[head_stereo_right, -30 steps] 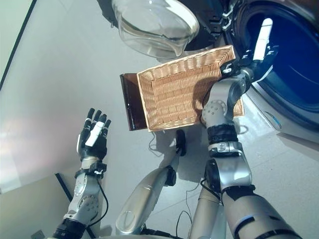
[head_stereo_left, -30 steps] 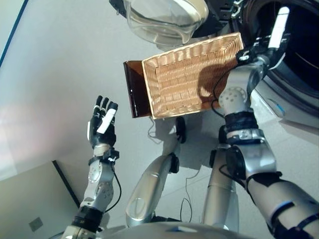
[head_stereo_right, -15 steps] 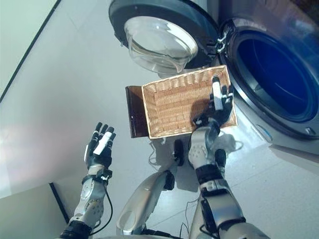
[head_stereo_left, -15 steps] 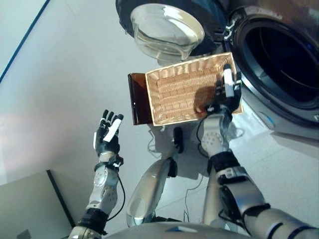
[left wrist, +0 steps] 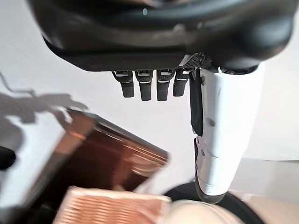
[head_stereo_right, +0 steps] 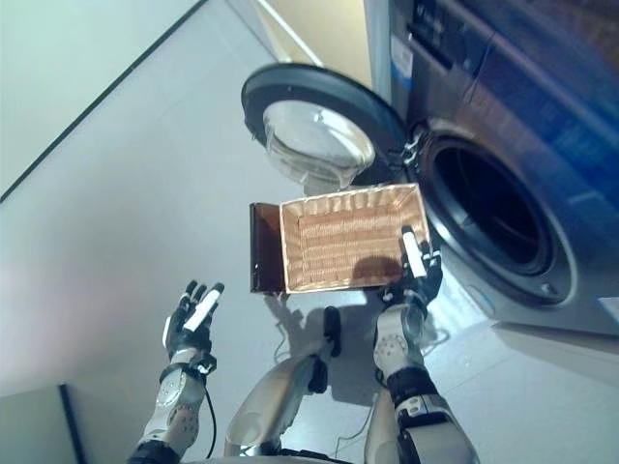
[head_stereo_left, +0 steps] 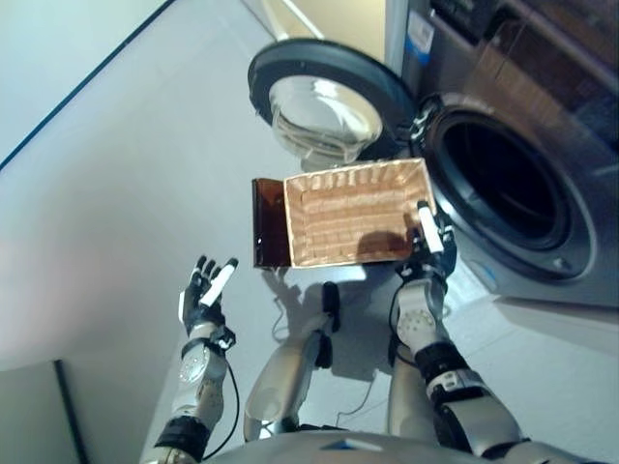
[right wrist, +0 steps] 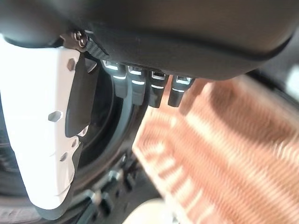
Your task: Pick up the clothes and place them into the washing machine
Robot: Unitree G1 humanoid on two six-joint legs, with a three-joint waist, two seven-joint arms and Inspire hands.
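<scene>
The shallow wicker basket (head_stereo_left: 353,213) rests on a low dark brown box (head_stereo_left: 267,222) beside the washing machine (head_stereo_left: 503,184); no clothes lie in it. The machine's round door (head_stereo_left: 324,101) hangs open and its drum (head_stereo_left: 493,179) is dark. My right hand (head_stereo_left: 428,237) is open with straight fingers, at the basket's near right corner by the drum's opening; its wrist view shows the basket (right wrist: 224,154) past the fingers (right wrist: 140,86). My left hand (head_stereo_left: 205,293) is open and empty over the floor at the left, apart from the basket.
Pale floor (head_stereo_left: 116,193) spreads to the left of the box. A wall with a dark baseboard line (head_stereo_left: 77,87) runs along the far left. A lighter panel (head_stereo_left: 29,416) lies at the lower left corner.
The camera has pulled back and shifted. My right hand has drawn out of the drum's opening, back to the basket's near right corner. My left hand stays open at the left.
</scene>
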